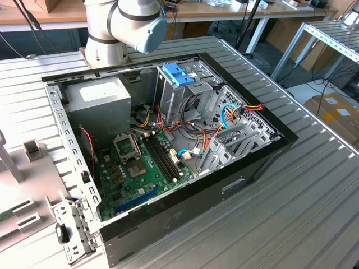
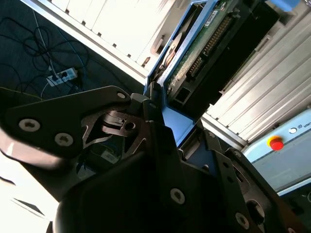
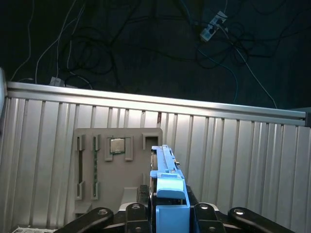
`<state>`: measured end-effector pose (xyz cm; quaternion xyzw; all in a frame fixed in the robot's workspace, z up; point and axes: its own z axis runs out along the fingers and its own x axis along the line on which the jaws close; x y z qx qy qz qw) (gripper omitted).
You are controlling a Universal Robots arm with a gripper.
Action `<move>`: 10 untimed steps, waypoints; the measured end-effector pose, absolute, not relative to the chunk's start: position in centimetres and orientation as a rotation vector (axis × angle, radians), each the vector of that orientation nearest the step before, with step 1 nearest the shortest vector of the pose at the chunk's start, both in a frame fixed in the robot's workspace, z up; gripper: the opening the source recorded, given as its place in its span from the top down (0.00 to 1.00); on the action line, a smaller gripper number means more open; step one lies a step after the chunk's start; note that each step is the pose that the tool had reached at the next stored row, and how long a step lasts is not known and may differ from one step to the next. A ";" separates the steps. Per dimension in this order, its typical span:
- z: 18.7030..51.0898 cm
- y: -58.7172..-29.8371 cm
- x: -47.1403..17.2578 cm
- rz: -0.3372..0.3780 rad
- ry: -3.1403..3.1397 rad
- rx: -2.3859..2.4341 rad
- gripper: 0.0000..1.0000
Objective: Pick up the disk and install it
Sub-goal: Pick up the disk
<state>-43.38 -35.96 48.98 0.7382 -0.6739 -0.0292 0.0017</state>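
My gripper [image 3: 170,209] is shut on the disk [image 3: 166,167], which stands edge-on between the fingers with a blue plastic side piece facing the first wrist camera. In the second wrist view the disk [image 2: 206,46] shows its green circuit-board underside and dark casing, framed by blue side pieces, with the gripper [image 2: 176,117] clamped on its near end. It hangs in the air above the ribbed metal table [image 3: 233,160]. The arm's base [image 1: 126,25] stands behind the open computer case [image 1: 224,188], whose drive cage [image 1: 185,95] carries a light-blue latch [image 1: 178,74].
Under the disk a grey fixture plate [image 3: 121,194] holds a processor chip [image 3: 116,144] and a memory stick [image 3: 95,167]. Inside the case are a grey power-supply box [image 1: 104,98], a green motherboard [image 1: 140,168] and loose cables [image 1: 235,112]. A red button [image 2: 275,143] sits beside the table.
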 end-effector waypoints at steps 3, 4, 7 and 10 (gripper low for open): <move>49.0 -36.0 -43.4 -0.091 -2.115 2.316 0.63; 49.0 -36.0 -43.4 -0.091 -2.115 2.316 0.63; 49.0 -36.1 -43.1 -0.091 -2.115 2.316 0.63; 49.0 -36.1 -41.5 -0.091 -2.115 2.316 0.63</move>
